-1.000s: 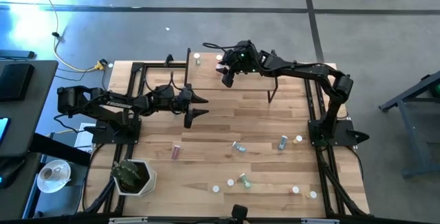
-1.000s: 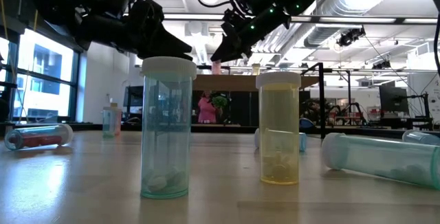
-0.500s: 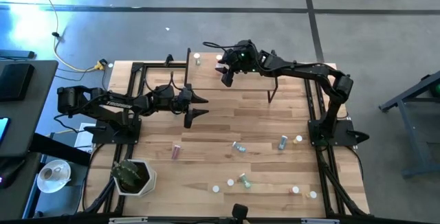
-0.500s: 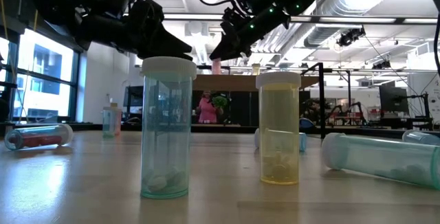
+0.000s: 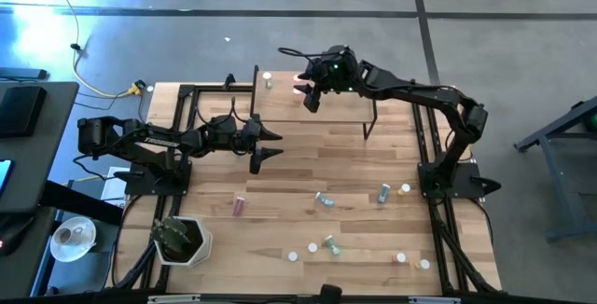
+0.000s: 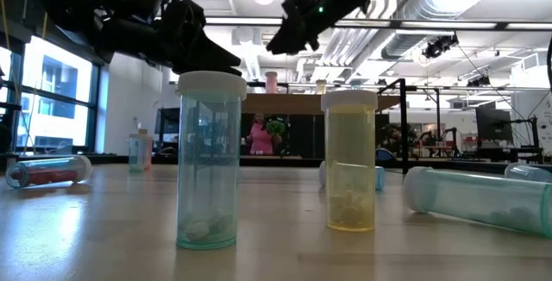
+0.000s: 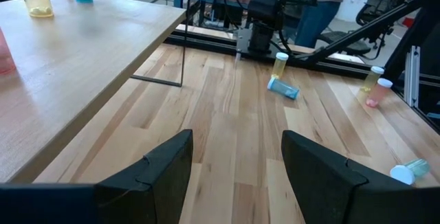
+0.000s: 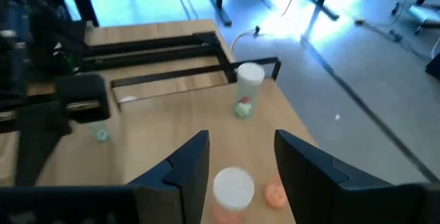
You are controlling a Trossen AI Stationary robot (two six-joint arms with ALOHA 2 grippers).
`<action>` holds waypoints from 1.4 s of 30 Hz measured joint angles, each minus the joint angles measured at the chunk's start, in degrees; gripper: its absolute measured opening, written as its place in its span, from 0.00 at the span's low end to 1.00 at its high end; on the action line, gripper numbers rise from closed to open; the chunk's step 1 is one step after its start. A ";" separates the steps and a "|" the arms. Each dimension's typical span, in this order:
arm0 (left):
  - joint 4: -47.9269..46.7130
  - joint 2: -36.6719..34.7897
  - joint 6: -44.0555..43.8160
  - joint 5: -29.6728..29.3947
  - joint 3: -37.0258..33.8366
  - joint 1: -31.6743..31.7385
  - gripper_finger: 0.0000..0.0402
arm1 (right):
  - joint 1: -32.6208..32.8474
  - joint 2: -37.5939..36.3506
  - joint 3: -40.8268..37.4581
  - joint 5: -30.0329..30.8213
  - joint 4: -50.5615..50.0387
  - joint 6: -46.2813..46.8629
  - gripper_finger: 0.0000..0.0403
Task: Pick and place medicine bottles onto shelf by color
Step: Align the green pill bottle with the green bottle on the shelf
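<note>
Hovering with its dark fingers parted and empty, the right gripper (image 8: 234, 157) hangs above a white-capped pink plastic cylinder bottle (image 8: 232, 195) standing on the smooth light-wood shelf (image 5: 336, 103). The left gripper (image 7: 236, 165), also spread wide, waits over the butcher-block table (image 5: 354, 220).

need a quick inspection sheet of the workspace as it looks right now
surface: butcher-block table, bare in the middle.
job's things: shelf at the far edge carries a pink bottle and a green bottle, both upright; more bottles stand or lie along the near half, such as a teal one.
clutter: potted plant on the near left corner.
grippers: left gripper open, above the table's middle; right gripper open, above the pink bottle.
cables: yellow cable on the floor, far left.
surroundings: grey floor; cup beside the table.
</note>
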 joint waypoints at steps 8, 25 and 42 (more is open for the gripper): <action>-0.32 0.00 0.00 0.24 0.00 -2.33 0.53 | 2.95 -0.10 7.96 -0.05 -13.81 -1.40 0.39; -27.17 -2.36 0.13 5.84 14.94 -7.74 0.53 | 11.08 -12.35 9.16 0.28 -26.34 -3.02 0.39; -31.11 -1.79 2.58 -5.35 19.28 -27.46 0.53 | 16.18 -13.55 9.12 7.62 -32.31 0.54 0.39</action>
